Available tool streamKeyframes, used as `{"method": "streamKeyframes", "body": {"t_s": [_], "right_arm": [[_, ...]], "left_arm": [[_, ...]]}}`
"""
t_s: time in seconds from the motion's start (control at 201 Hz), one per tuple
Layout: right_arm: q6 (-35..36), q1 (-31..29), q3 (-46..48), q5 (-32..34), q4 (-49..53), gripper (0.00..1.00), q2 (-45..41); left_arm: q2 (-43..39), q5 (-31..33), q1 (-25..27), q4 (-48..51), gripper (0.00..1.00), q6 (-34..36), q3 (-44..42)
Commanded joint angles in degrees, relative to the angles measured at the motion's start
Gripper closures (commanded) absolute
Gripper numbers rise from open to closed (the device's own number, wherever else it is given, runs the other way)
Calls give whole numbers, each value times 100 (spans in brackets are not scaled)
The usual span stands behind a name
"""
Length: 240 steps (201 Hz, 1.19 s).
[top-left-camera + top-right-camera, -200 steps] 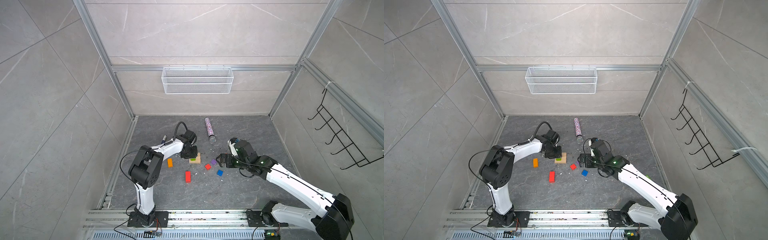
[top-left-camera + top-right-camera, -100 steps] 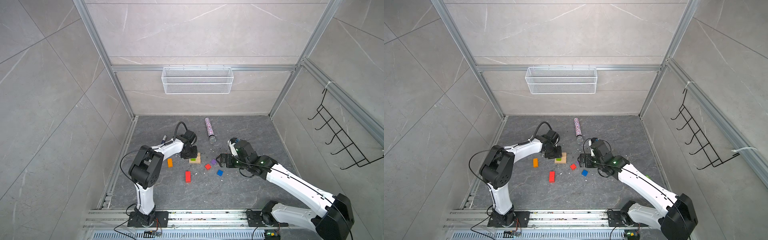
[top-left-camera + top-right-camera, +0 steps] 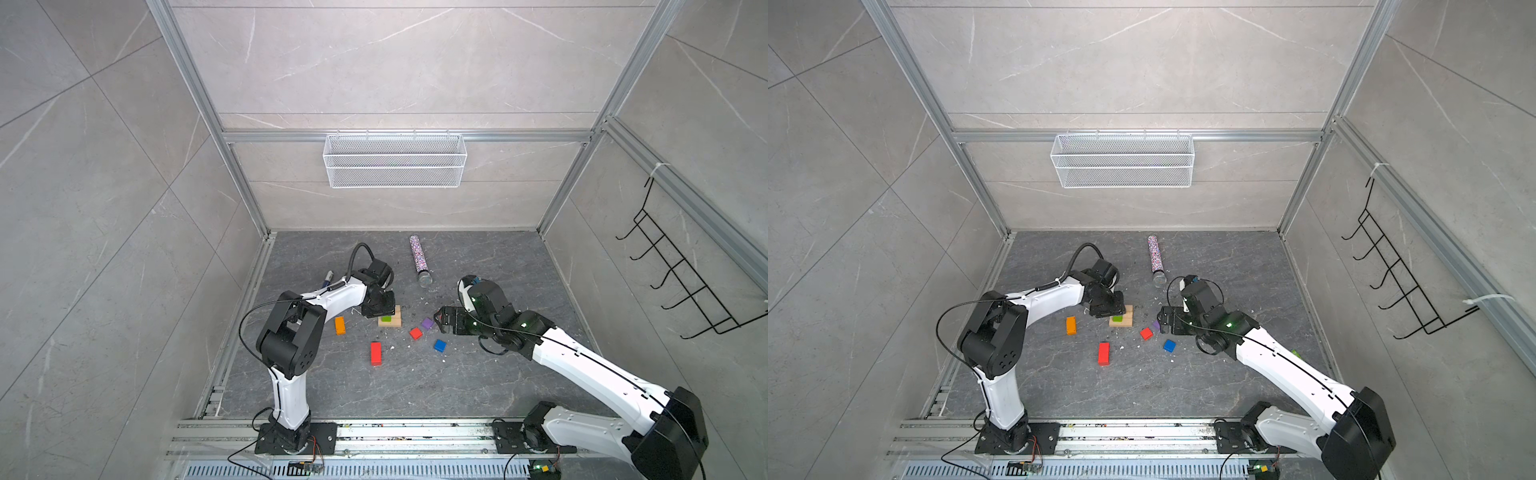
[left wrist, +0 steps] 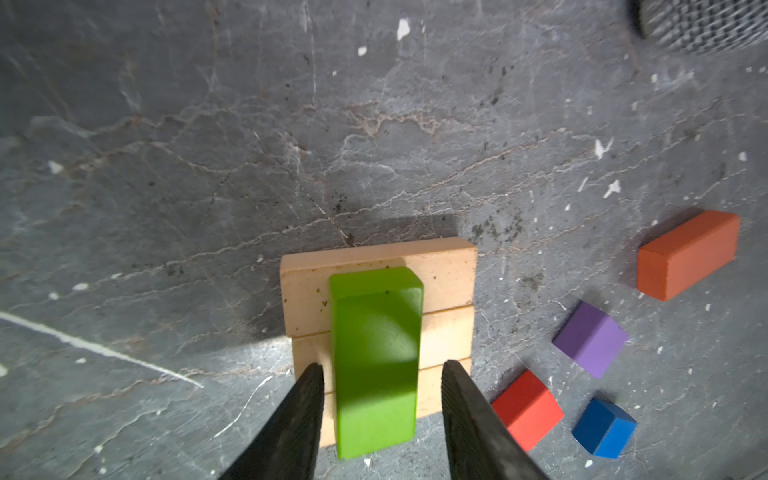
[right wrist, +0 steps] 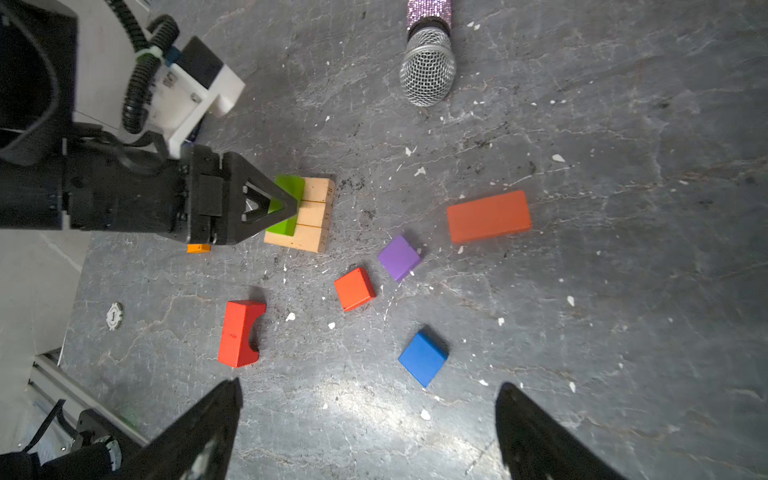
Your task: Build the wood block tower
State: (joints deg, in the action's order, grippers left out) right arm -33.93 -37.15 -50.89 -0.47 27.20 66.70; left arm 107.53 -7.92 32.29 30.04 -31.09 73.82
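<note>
The tower is a flat tan base of three oblongs with a green oblong lying across it. My left gripper is open and straddles the green block's near end, with a gap on each side. In both top views it hangs over the stack. My right gripper is open and empty above bare floor, close to the blue cube. The red cube, purple cube, an orange-red oblong and a red arched block lie loose. An orange oblong sits left of the stack.
A glittery microphone lies behind the blocks. A blue marker pen lies at the left, behind my left arm. A green packet peeks out beside my right arm. A wire basket hangs on the back wall.
My left gripper's jaws have parted from the green oblong, which stays on the tan base. Neither arm has visibly shifted.
</note>
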Motion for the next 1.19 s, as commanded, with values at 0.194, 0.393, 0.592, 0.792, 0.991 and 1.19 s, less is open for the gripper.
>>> {"method": "streamKeyframes", "body": {"t_s": [0.194,0.393,0.592,0.792,0.991,1.19], "right_arm": [[-907,3,27,701,104,4,646],[-1594,14,-234,1112,113,8,1261],[-2244,124,-366,1152,-204,17,1753],[-3162,312,-439,1221,-387,18,2175],[-3804,414,-610,1130,-602,24,2707],[-4332,521,-1000,964,-498,31,3352]], "left_arm": [[-1011,144,43,296,47,-43,-8],[-1575,494,42,479,37,-97,-435],[-2114,758,37,714,29,-151,-891],[-2563,878,33,852,28,-225,-1313],[-3005,897,10,964,27,-274,-1607],[-3365,875,10,1092,26,-275,-1807]]}}
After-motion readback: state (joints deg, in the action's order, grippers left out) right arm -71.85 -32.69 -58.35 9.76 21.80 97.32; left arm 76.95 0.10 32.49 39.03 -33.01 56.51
